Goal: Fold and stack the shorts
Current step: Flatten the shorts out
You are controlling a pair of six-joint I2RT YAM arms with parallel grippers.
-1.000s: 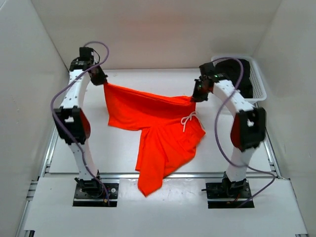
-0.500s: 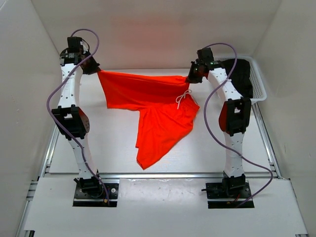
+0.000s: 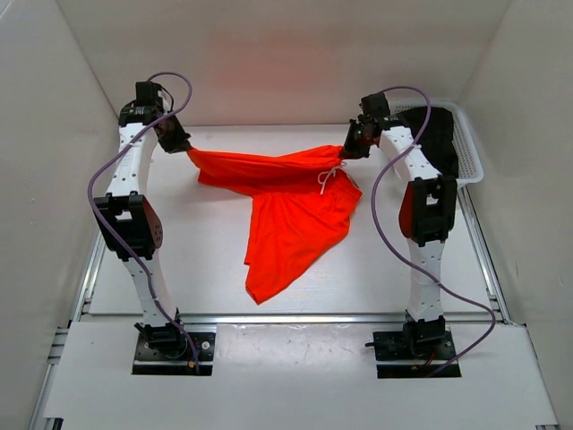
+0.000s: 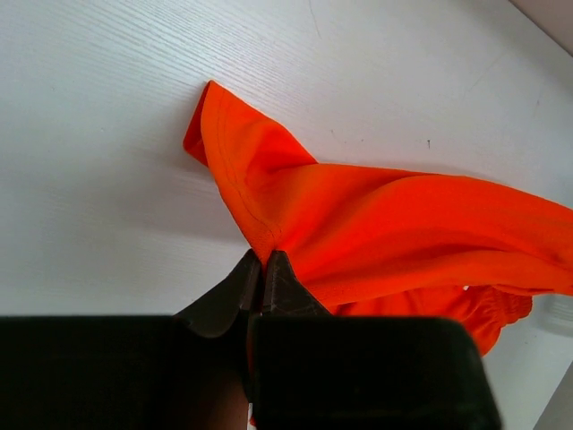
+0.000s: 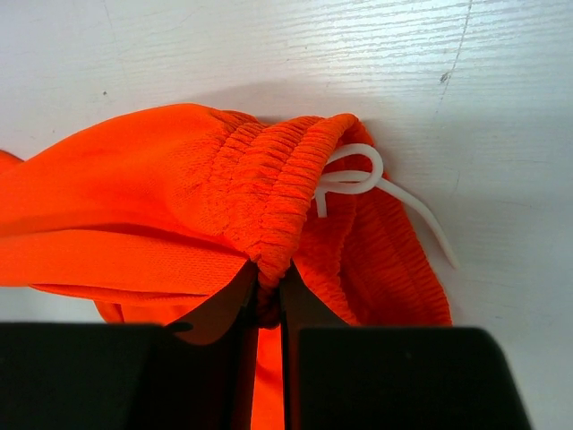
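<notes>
The orange-red shorts (image 3: 286, 202) hang stretched between my two grippers over the far half of the table, one leg trailing down toward the near edge. My left gripper (image 3: 185, 146) is shut on a hem corner of the shorts (image 4: 376, 228); the pinch shows in the left wrist view (image 4: 263, 260). My right gripper (image 3: 347, 149) is shut on the gathered elastic waistband (image 5: 277, 193); the pinch shows in the right wrist view (image 5: 268, 278). The white drawstring (image 5: 363, 179) loops just left of the grip and hangs below it in the top view (image 3: 329, 177).
A white basket (image 3: 466, 148) holding dark clothing stands at the back right, close behind my right arm. White walls enclose the table on the left, back and right. A metal rail (image 3: 286, 317) runs along the near edge.
Both grippers are at about the same height as before and the stretched top edge now sags and bunches into a narrower band. The hanging leg has settled a little farther from the front.
</notes>
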